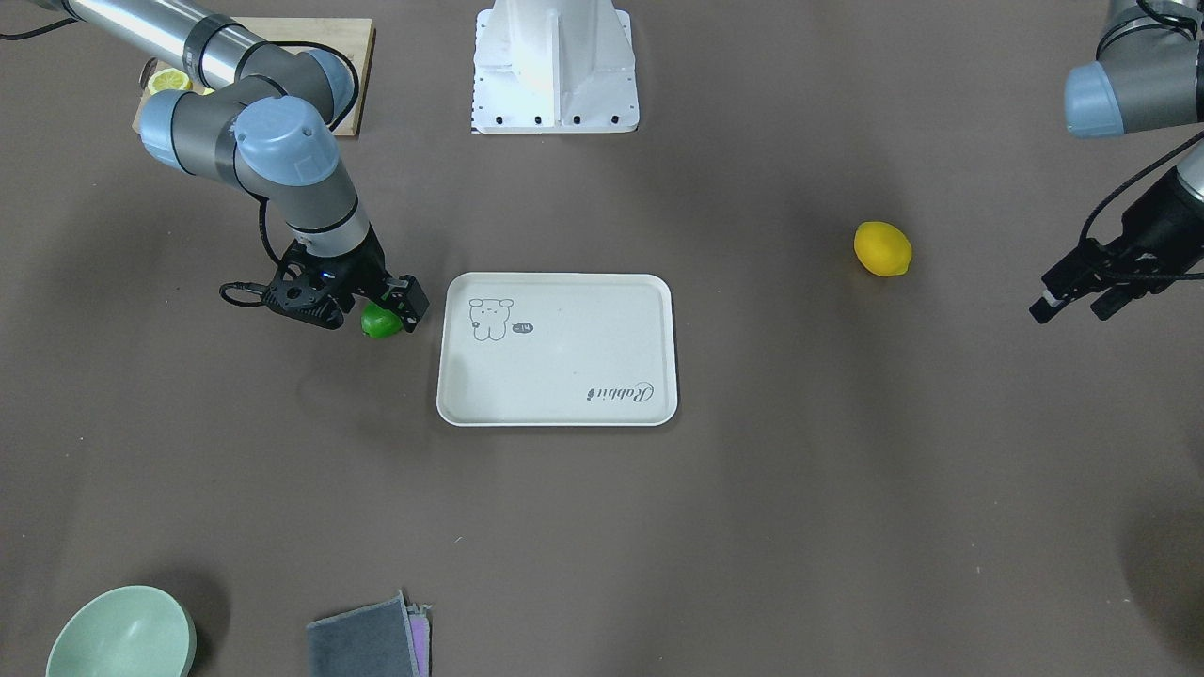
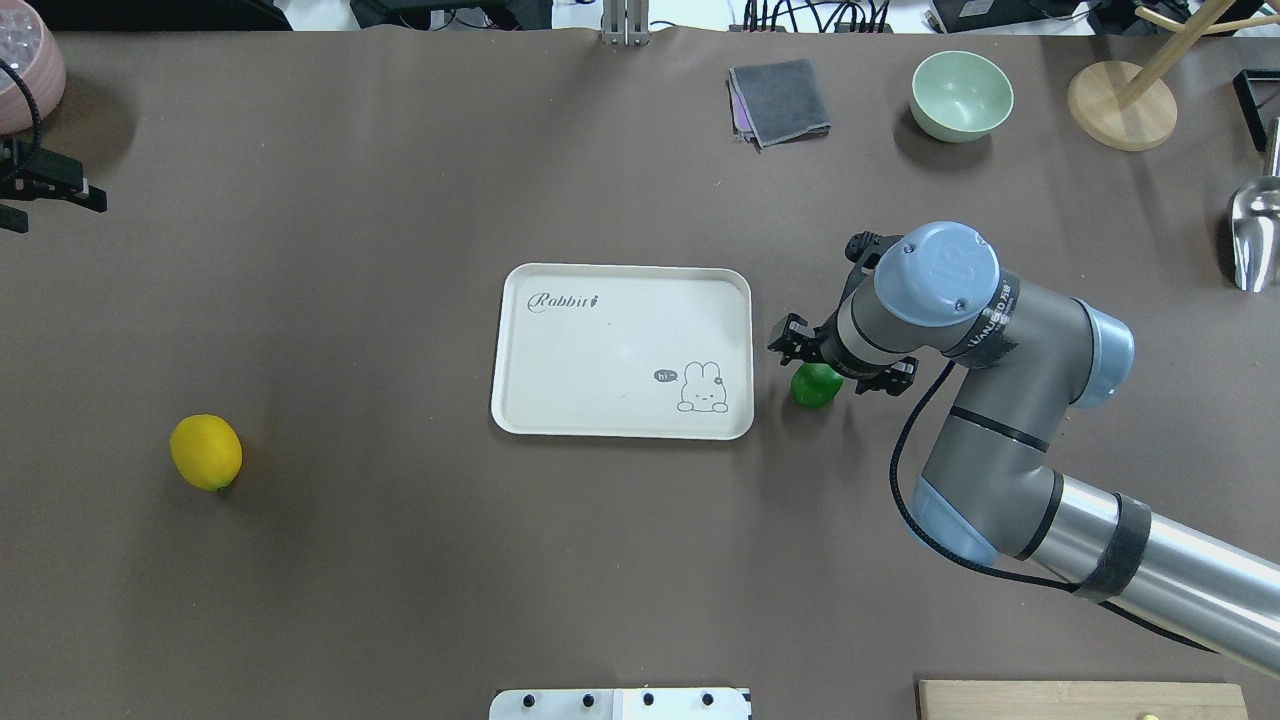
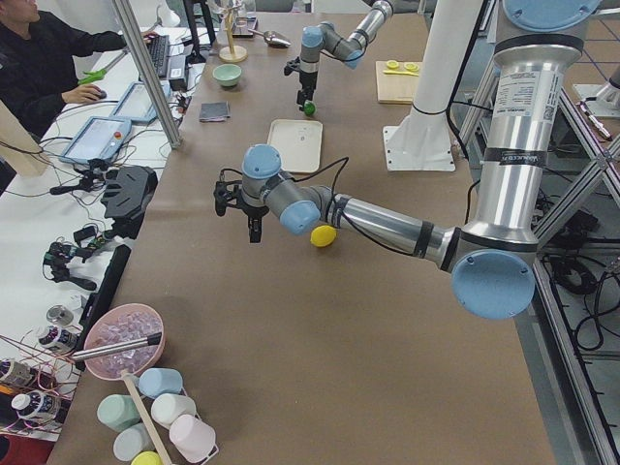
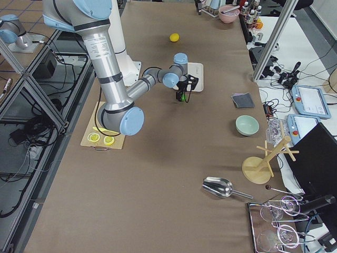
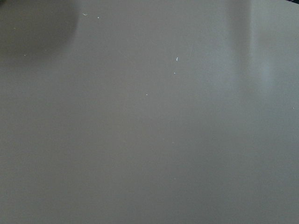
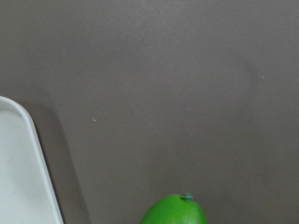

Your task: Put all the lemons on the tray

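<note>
The off-white tray with the rabbit drawing lies bare at the table's middle; it also shows in the overhead view. The green lemon sits just off the tray's short edge, between the fingers of my right gripper, which is still open. It also shows in the overhead view and at the bottom of the right wrist view, beside the tray's rim. The yellow lemon lies alone on the table. My left gripper is open and empty, beyond it.
A bamboo board with lemon slices lies behind my right arm. A green bowl, a grey cloth, a wooden stand and a metal scoop stand at the far right. A pink bowl is far left.
</note>
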